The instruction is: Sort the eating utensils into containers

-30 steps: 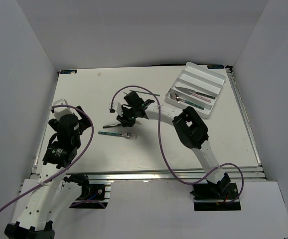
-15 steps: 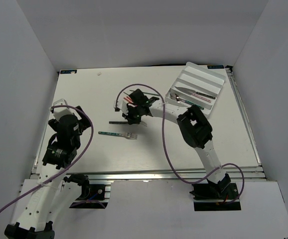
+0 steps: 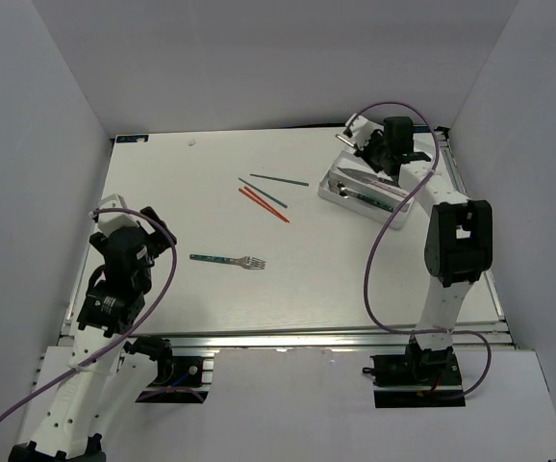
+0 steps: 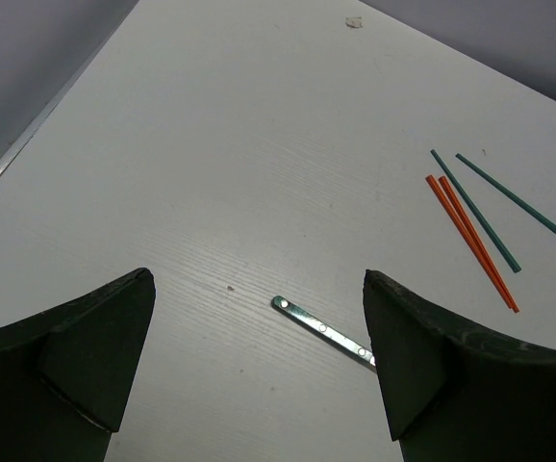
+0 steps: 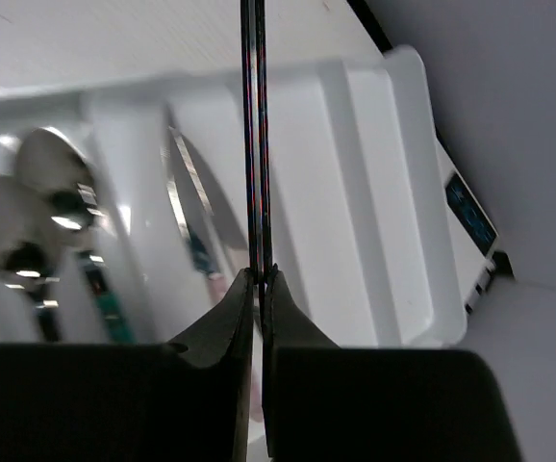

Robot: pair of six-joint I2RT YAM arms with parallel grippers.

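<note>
My right gripper is shut on a thin dark utensil, seen edge-on and hanging over the white tray. From above, that gripper hovers over the tray's left end. Spoons and a knife lie in the tray's slots. A fork with a dark green handle lies mid-table. Its handle end shows between the fingers of my open left gripper, which is above and short of it. Two green chopsticks and red-orange chopsticks lie on the table.
White walls enclose the table on the left, back and right. The tray lies askew at the back right corner. The right arm's purple cable loops over the right half of the table. My left arm is near the front left.
The right gripper shut on a dark utensil at mid-table, lifted it and swung to the back right, over the tray. The left arm barely moved.
</note>
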